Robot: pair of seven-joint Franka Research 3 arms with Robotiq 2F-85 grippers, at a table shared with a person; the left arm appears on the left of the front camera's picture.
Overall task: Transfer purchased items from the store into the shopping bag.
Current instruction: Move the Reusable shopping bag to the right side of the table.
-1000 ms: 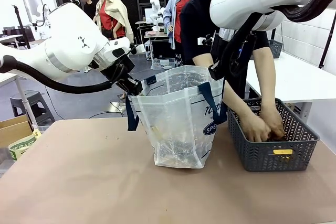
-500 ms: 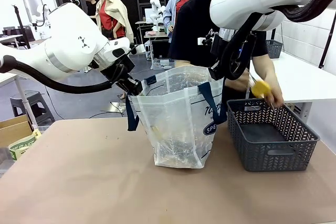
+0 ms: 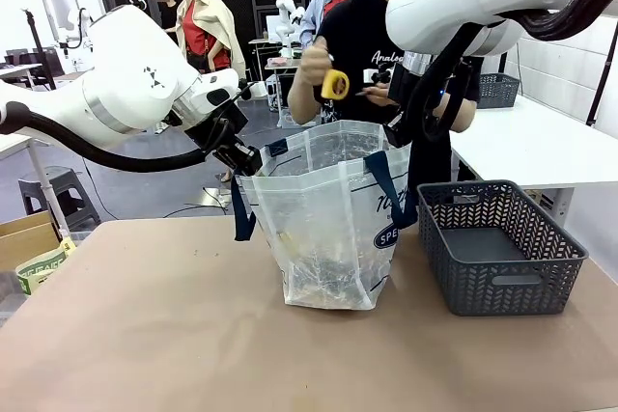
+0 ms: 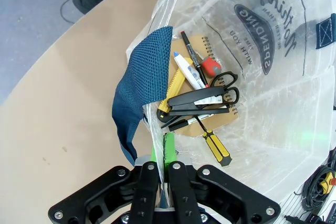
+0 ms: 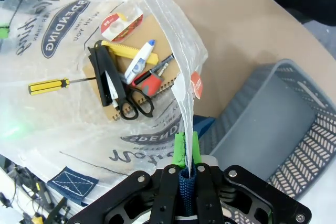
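Holding: left pincer pressed together on the rim of the translucent clear plastic tote bag; right pincer pinching the opposite navy strap handle
Bag: upright between the two pincers; mouth stretched open, facing up; base on the brown table
Arms: left arm reaches in from its side, pincer angled down to the rim; right arm drops from above
Hand: person's hand raised above both pincers, pinching a yellow tape measure, flat face toward the front camera
Contents: yellow-handled screwdriver lying flat just beyond the left pincer's tips, long axis slanting away; black scissors across a brown spiral notebook
Basket: dark grey lattice plastic basket on the table beside the right pincer
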